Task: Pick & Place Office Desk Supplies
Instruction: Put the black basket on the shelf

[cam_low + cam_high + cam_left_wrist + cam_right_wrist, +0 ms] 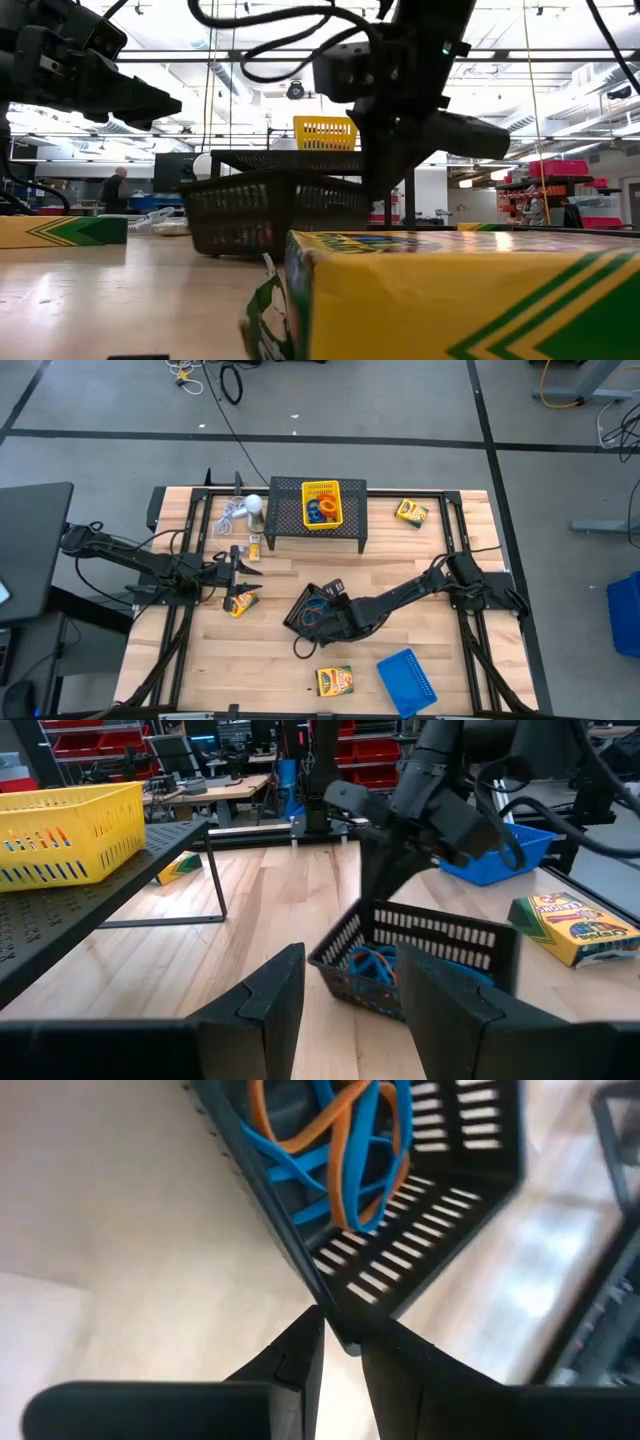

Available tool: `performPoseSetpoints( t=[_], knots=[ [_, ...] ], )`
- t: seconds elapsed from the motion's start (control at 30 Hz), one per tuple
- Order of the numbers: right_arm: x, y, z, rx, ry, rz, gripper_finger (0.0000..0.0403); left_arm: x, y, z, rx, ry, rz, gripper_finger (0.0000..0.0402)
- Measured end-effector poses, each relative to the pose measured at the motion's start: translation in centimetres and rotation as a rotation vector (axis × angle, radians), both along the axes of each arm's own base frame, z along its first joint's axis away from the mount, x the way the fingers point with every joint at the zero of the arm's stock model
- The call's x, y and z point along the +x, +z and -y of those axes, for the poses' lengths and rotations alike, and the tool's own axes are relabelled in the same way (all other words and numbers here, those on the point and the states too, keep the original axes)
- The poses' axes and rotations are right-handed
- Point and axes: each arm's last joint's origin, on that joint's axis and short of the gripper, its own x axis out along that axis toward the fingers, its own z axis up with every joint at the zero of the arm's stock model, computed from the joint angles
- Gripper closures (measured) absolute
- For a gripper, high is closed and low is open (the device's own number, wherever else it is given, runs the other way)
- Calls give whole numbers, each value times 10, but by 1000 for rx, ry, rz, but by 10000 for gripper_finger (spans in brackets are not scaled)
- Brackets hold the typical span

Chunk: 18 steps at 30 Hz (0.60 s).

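Where right pincer [340,1330] clamps black tray [310,606] — three trays, three crayon boxes [335,680]; left pincer [345,995] apart.

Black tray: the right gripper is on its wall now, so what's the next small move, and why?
Probably a gentle release. In the right wrist view the right gripper pinches the black tray by its wall, with blue and orange rubber bands loose inside, so letting it go gently should keep them in.

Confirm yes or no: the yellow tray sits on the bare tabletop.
No, the yellow tray sits on top of the black mesh stand, above the table.
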Motion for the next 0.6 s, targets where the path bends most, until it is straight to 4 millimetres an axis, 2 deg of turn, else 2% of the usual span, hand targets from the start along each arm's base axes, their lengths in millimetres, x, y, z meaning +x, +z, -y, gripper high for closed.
performPoseSetpoints(
  t=[0.23,0.4,0.6],
  knots=[
    [-7,1,3,-40,-16,-61,327,0,0,0,0,0,0,238],
    [-10,3,0,93,-66,-80,323,0,0,0,0,-1,0,238],
    [-17,14,-11,161,-108,-53,272,0,0,0,4,-1,-2,238]
  ],
)
